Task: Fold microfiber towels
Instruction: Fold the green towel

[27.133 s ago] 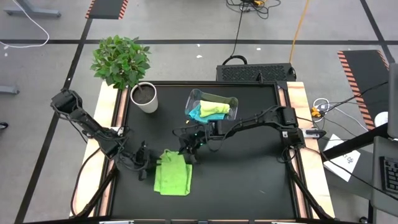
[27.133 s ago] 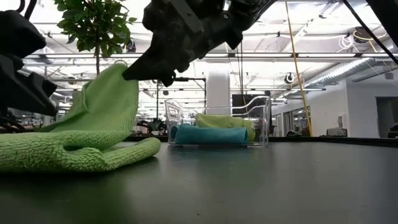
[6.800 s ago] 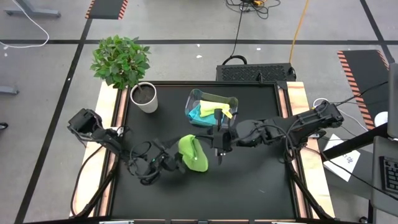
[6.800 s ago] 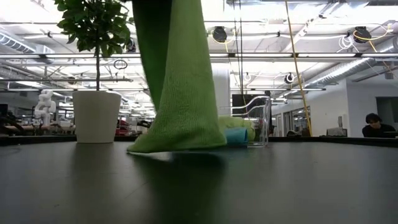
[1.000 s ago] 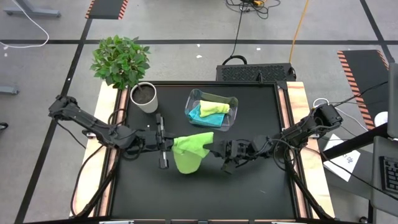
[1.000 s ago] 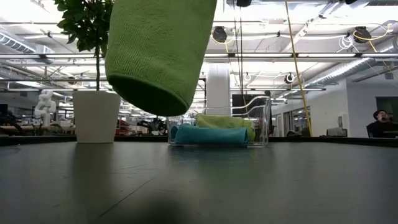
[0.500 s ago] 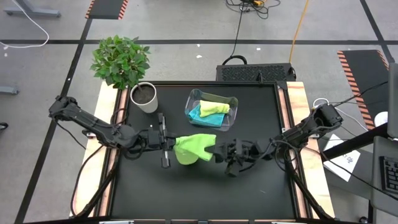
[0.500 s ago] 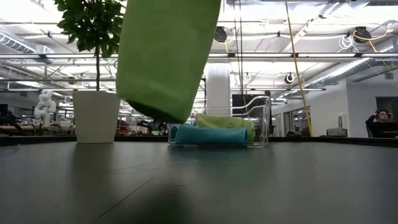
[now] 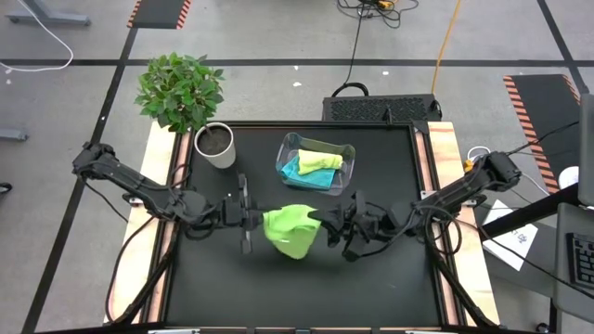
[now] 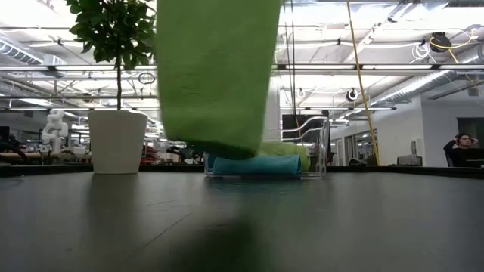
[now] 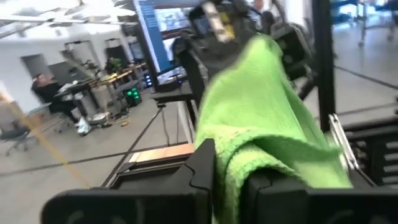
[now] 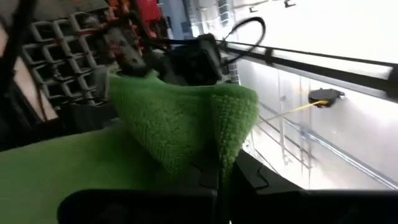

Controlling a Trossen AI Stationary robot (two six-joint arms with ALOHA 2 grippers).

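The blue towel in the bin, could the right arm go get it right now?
Probably not yet. The right gripper is shut on the bright green towel, held off the table with the left gripper. The turquoise towel lies in the clear bin, partly under the pale yellow-green towel.

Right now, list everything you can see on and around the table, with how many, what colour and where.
bright green towel: one, held in the air between both grippers, mid-table
clear plastic bin: one, far side of the table
pale yellow-green towel: one, folded in the bin
turquoise towel: one, in the bin, under the yellow-green one
potted plant: one, white pot, far left corner
person: one, seated in the room beyond
left gripper: shut on the bright green towel
right gripper: shut on the bright green towel
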